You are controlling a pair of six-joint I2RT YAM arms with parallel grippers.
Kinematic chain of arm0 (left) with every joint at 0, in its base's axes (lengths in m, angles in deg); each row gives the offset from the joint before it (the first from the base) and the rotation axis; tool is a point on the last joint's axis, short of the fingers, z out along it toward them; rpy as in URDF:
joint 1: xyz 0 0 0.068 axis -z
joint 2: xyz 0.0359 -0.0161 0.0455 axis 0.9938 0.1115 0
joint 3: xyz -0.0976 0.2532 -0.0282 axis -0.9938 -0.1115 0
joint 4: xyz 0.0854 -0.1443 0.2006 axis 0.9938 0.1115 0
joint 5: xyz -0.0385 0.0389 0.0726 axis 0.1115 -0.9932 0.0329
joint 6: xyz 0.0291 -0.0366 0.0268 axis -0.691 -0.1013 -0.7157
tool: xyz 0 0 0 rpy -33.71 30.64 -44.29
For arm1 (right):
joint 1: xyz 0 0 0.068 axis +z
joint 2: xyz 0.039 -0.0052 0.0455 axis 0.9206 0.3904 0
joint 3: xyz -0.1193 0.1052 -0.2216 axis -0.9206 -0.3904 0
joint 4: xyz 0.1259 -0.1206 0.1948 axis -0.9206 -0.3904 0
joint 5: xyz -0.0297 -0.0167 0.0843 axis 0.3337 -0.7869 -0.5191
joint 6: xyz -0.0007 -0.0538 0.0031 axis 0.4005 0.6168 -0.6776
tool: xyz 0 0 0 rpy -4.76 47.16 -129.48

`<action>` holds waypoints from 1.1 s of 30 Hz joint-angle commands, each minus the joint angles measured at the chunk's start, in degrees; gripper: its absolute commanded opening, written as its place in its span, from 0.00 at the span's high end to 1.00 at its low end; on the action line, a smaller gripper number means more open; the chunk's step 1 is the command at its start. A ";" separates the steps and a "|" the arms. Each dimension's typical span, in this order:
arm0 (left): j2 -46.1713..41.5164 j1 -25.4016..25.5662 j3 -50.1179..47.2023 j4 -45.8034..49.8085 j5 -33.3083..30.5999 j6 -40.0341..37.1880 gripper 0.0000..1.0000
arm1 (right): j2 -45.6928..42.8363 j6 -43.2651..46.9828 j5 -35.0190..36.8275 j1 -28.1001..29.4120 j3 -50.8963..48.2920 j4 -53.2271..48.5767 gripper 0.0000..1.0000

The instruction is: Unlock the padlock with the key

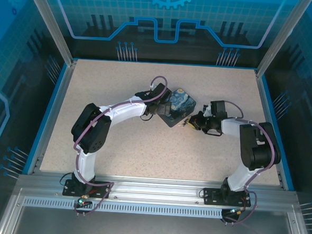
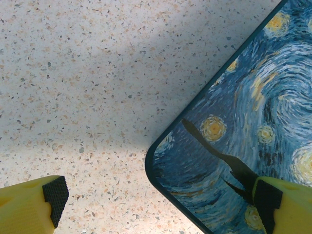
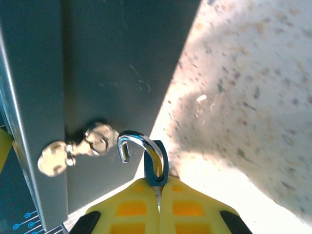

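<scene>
The right pincer is clamped on the padlock. Its dark blue body sits at the fingertips and its shackle curves just beyond, free end out beside the latch on the tin wall. This grip probably steadies the lock, though I cannot pick out the key. Farther off, the left pincer stands apart, open above the tin's corner, not bracing it.

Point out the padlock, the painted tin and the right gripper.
padlock (image 3: 157,165): right wrist view, where the shackle enters the blue body.
painted tin (image 2: 253,112): left wrist view, on the swirled lid.
right gripper (image 3: 159,191): right wrist view, seam between the yellow fingertips.
</scene>
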 commanded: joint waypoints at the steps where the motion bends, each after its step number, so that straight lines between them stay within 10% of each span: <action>1: 0.80 -0.45 -1.64 6.74 -0.74 -0.66 0.01 | -4.18 0.84 0.34 -1.44 -1.70 -1.68 1.00; 20: -1.30 -2.88 12.30 10.43 -0.72 -5.64 0.01 | -19.96 3.10 2.90 -2.77 -5.06 -11.03 1.00; 33: -15.61 -3.68 2.99 10.24 0.32 -3.62 0.01 | -28.87 3.98 -0.91 3.70 -5.70 -16.67 1.00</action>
